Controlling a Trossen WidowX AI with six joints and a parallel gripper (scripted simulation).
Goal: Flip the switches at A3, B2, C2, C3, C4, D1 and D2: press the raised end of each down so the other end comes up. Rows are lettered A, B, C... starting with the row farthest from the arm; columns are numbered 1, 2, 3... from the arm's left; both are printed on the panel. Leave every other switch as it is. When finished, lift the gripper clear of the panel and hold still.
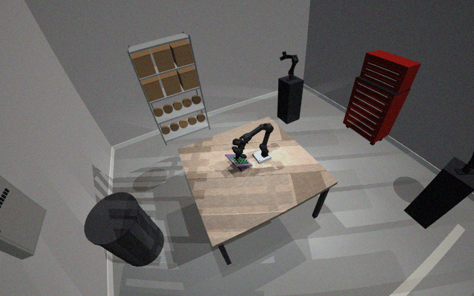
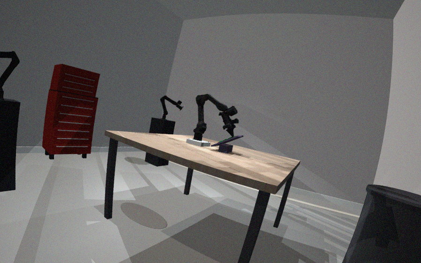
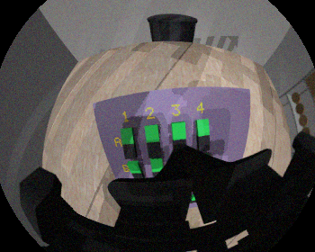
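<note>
The purple switch panel (image 1: 229, 157) (image 2: 220, 143) (image 3: 236, 111) is tilted up on a dark block on the wooden table (image 1: 253, 198) (image 2: 205, 159). It carries rows of green-and-black rocker switches under yellow column numbers 1 to 4. In the wrist view, row A shows switches A1 (image 3: 128, 137), A2 (image 3: 152, 134), A3 (image 3: 179, 130) and A4 (image 3: 203, 129), each with its green end on the far side. My gripper (image 1: 237, 153) (image 2: 231, 133) (image 3: 179, 148) is shut and empty. Its tip is low over the panel, just nearer than A3, and it hides most of the nearer rows. Parts of B1 (image 3: 132, 166) and B2 (image 3: 156, 165) show.
The arm's white base plate (image 1: 261, 157) (image 2: 198, 142) sits beside the panel. Around the table stand a shelf rack with boxes (image 1: 169, 84), a red tool chest (image 1: 379, 95) (image 2: 70, 111), a dark barrel (image 1: 125, 228) (image 2: 398, 225) and black pedestals with other arms (image 1: 289, 99) (image 1: 445, 191).
</note>
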